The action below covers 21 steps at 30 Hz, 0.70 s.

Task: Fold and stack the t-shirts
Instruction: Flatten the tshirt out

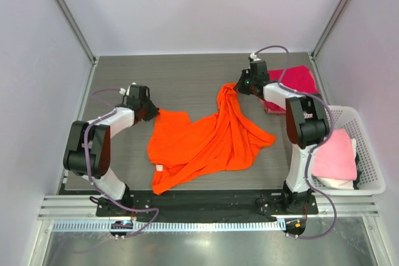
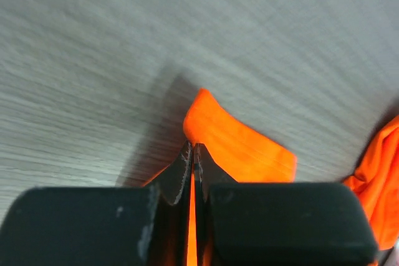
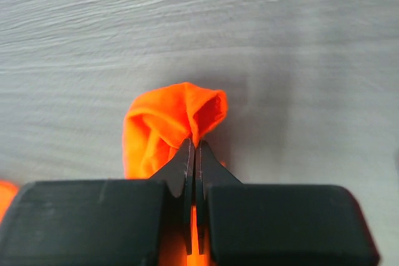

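While both arms are pinching orange t-shirt, garment is lying crumpled mid-bench, long axis running near-left to far-right.
- Left gripper: jaws clamping shut on cloth corner, left end.
- Right gripper: jaws clamping shut on bunched fold, far end, beside magenta-red t-shirt sitting at far-right corner.
- Likely next: grippers pulling apart to flatten cloth.

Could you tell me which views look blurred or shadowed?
Left wrist: grey wood-grain table smeared, dark shadow left of the bright orange cotton t-shirt. Right wrist: sharper grain, soft shadow right of its fold. Top external: crisp, evenly lit.
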Available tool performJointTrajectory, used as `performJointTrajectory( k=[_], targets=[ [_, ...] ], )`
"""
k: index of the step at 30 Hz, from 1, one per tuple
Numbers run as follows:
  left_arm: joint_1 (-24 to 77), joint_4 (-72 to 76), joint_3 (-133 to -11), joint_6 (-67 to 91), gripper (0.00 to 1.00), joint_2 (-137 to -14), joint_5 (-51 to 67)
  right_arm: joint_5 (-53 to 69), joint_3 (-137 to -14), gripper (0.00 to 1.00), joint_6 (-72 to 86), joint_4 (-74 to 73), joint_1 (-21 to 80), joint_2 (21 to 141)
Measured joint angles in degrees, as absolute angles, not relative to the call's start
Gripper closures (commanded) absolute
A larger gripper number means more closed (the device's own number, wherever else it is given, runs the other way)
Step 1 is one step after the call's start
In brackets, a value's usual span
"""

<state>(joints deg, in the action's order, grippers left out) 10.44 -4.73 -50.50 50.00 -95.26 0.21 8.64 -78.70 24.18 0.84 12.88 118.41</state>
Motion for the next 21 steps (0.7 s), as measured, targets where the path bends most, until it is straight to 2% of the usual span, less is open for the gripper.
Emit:
performJointTrajectory(
  k=[4,13,21],
  targets=[
    [10.44,-8.36,-53.74,48.75,1.00,-89.80,-2.24,8.49,-74.63,0.99,24.12,-3.11,12.05,107.04],
    [10.44,-14.11,-57.80,49.28,1.00,-64.51,-3.38,10.37,-60.23,0.99,25.85,-7.38,11.86,74.67],
    [10.44,-27.81,-76.64,47.20,1.00,-52.42,-2.94,13.91,-62.04,0.99,25.58,-23.09,11.92,54.17]
  ],
)
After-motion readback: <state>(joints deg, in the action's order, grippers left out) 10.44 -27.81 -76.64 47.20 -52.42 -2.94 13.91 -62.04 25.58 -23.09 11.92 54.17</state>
